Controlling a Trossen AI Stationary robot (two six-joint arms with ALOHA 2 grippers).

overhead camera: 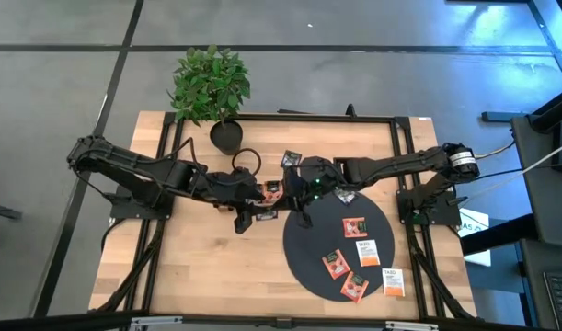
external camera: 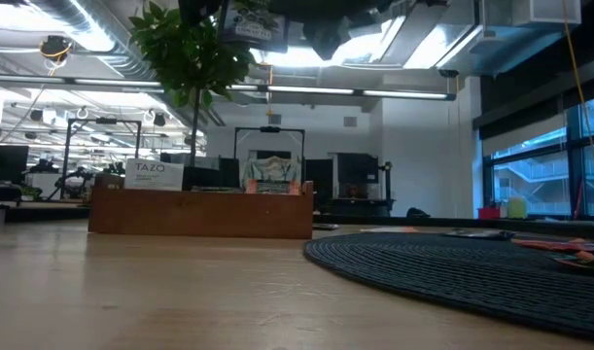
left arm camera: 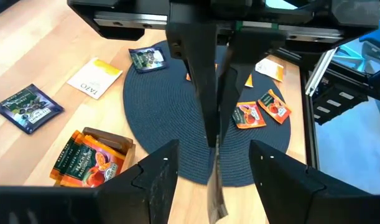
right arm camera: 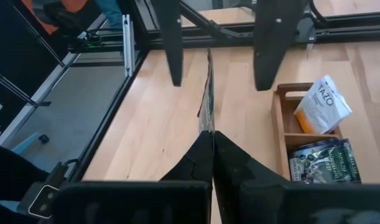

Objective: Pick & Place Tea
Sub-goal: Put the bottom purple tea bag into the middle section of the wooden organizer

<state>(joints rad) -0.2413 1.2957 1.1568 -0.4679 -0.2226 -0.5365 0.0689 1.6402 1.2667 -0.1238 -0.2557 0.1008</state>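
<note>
While the right gripper (right arm camera: 211,134) pinches a sachet (right arm camera: 206,93), the left gripper (left arm camera: 213,180) gapes around it.

Count it up: three red-orange sachets (overhead camera: 354,225) on the one round black mat (overhead camera: 303,253), one white sachet (overhead camera: 367,250) there too, and two white ones (left arm camera: 95,76) on bare wood. Two dark sachets (left arm camera: 28,107) lie loose. One wooden tray (external camera: 199,214), one potted plant (overhead camera: 212,83), two arms.
</note>
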